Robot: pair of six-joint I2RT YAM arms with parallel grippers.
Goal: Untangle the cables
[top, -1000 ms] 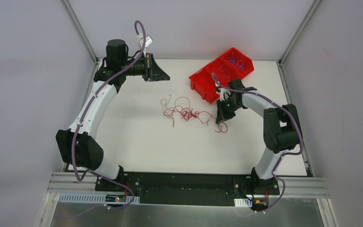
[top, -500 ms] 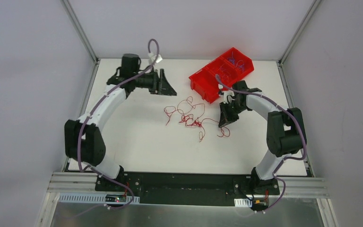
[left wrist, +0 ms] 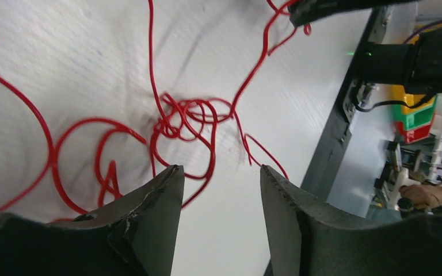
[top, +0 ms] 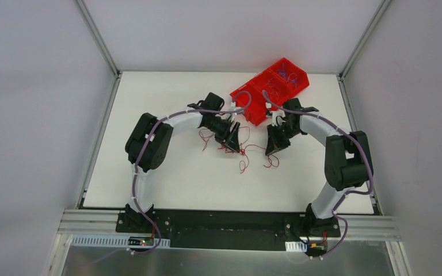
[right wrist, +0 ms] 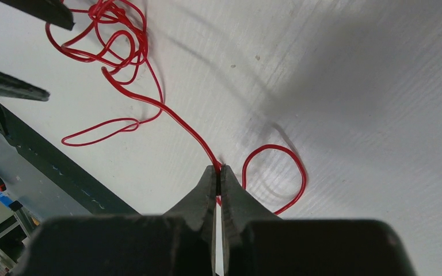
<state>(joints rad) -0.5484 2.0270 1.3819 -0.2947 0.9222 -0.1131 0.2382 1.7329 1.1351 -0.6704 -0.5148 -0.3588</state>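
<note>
A red tangle of cables point(top: 228, 147) lies mid-table point(top: 167, 178), the right gripper point(right wrist: 219, 168) pinching one strand, the left gripper point(left wrist: 219, 168) spread just above the knot, seemingly touching nothing.

The cables point(top: 234, 147) are hair-thin red wires, curled into a loose tangle of overlapping loops on the table point(top: 167, 172); one strand runs out rightward to a small loop, pinched there by the right gripper point(right wrist: 218, 170)

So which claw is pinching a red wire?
The right claw: it is squeezed shut on a thin red wire. The left claw is half open, hovering over the red wire tangle.
</note>
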